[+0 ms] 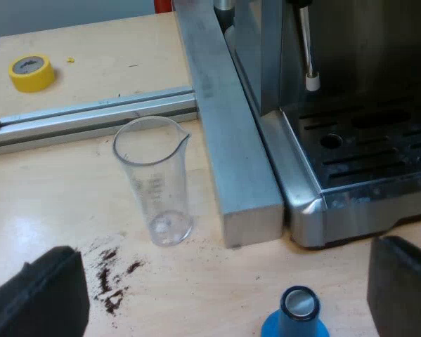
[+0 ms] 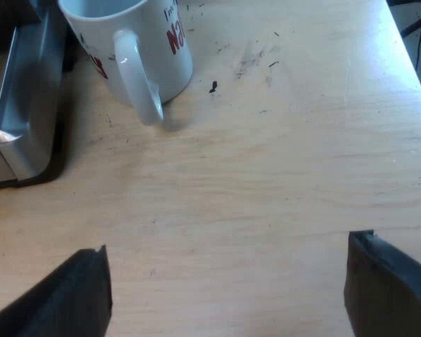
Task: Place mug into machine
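The mug (image 2: 136, 49) is white with red lettering; the table (image 2: 266, 175) is pale wood grain flecked with dark specks. The espresso machine (image 1: 301, 182) is brushed silver with a dark slotted tray. The measuring glass (image 1: 156, 179) is clear, the tamper (image 1: 296, 316) blue, the tape roll (image 1: 31, 72) yellow.

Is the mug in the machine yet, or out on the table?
Out. The white mug stands upright on the wooden table beside the espresso machine, handle facing the open right gripper.

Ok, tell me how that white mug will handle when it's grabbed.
The mug looks rigid and glossy, so it may slip in a loose grip. Standing upright with a wide body, it would likely slide rather than tip. Its handle faces the right pincer, probably the surest hold.
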Action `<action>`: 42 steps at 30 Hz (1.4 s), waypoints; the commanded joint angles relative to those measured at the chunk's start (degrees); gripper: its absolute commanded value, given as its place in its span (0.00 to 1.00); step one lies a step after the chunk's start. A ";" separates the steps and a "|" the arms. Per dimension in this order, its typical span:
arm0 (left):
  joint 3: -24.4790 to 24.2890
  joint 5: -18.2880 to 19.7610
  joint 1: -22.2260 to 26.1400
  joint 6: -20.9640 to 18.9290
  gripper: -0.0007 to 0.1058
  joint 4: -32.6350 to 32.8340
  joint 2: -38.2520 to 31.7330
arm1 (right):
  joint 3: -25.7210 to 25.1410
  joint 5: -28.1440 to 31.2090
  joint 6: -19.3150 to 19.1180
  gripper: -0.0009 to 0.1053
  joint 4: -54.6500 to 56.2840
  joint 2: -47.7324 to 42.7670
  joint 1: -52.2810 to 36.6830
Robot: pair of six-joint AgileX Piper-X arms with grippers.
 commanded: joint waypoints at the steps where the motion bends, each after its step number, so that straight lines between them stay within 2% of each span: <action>1: 0.00 4.17 -0.32 -0.78 0.77 -2.72 -7.68 | -0.43 -0.40 -0.99 0.67 -0.44 -2.53 -0.01; 3: 0.00 8.12 -1.33 -0.78 0.77 -4.81 -7.48 | -0.43 -1.73 -1.81 0.67 -0.44 -2.22 -0.01; 9: 0.00 15.97 -6.50 -0.78 0.77 -7.93 -5.16 | -0.43 -5.13 -1.78 0.67 -0.59 0.14 -0.01; 14: 0.28 22.99 -13.93 -0.10 0.77 -9.76 -0.72 | -0.43 -11.37 -4.47 0.67 -5.96 3.45 -0.01; 18: 3.16 28.56 -19.33 -0.12 0.77 -14.45 1.92 | -0.43 -12.26 -4.46 0.67 -11.28 6.55 -0.01; 21: 5.25 29.81 -21.36 -0.12 0.77 -17.34 2.81 | -0.43 -12.26 -5.59 0.67 -14.26 8.33 -0.01; 22: 6.05 30.21 -21.97 -0.12 0.77 -18.65 3.09 | -0.43 -12.15 -7.03 0.67 -15.79 9.30 -0.01; 26: 10.75 30.22 -23.24 -0.12 0.77 -24.39 3.57 | 1.40 -12.13 -9.60 0.67 -22.10 12.17 -0.01; 29: 13.56 30.22 -23.24 -0.12 0.77 -26.83 3.57 | 3.70 -12.36 -9.59 0.67 -26.28 13.87 -0.01; 33: 16.50 30.22 -23.24 -0.12 0.77 -26.81 3.65 | 7.57 -14.06 -9.59 0.67 -32.76 16.36 -0.01; 39: 16.68 30.22 -23.24 -0.12 0.77 -27.26 3.85 | 15.07 -13.87 -9.59 0.67 -44.12 20.80 -0.01; 42: 16.68 30.22 -23.24 -0.12 0.77 -27.35 3.85 | 17.07 -13.87 -9.59 0.67 -47.64 23.04 -0.01</action>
